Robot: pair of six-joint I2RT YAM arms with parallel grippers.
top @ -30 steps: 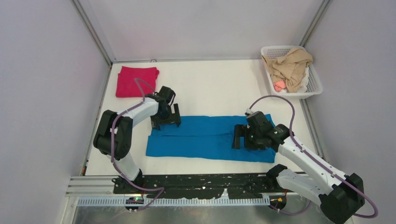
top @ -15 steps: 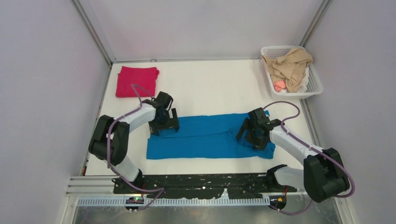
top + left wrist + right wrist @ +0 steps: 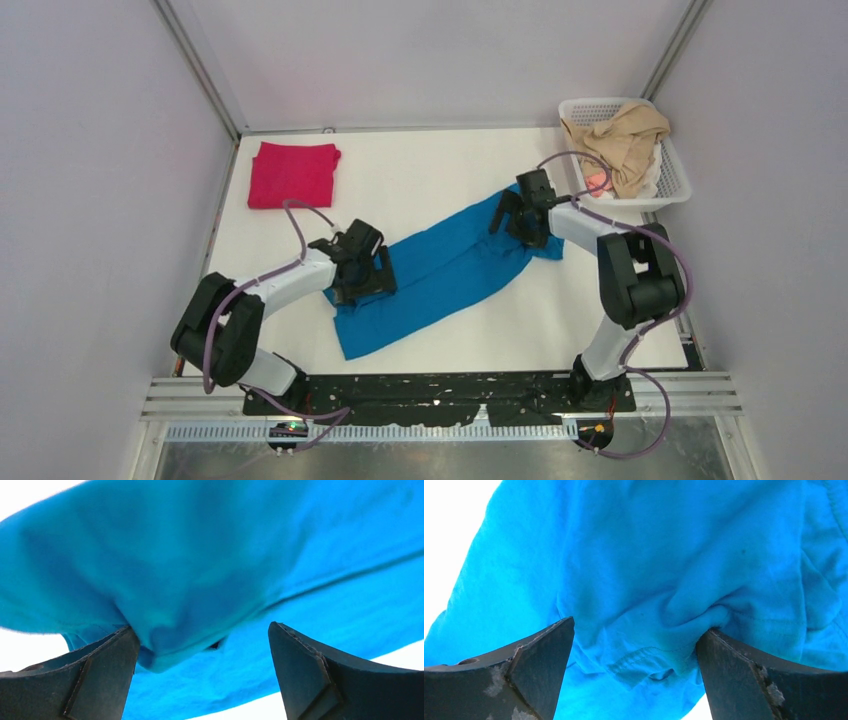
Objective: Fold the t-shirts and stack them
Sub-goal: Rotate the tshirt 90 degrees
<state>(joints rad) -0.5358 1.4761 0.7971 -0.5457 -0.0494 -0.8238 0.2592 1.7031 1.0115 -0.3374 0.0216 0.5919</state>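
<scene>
The bright blue t-shirt lies folded into a long strip, slanting from the near left to the far right of the table. It fills the left wrist view and the right wrist view. My left gripper is down on its near-left part. Its jaws stand wide apart, with a bunched fold against the left finger. My right gripper is on the far-right end. Its jaws also stand wide apart, with cloth bunched at the right finger. The crimson t-shirt lies folded at the far left.
A white basket holding tan and pink cloth stands at the far right corner, close to my right gripper. Grey walls with metal frame posts close in the table on three sides.
The blue shirt has swung from lying level across the table to a diagonal. My right gripper moved far back toward the basket with its end. My left gripper moved nearer and slightly right.
</scene>
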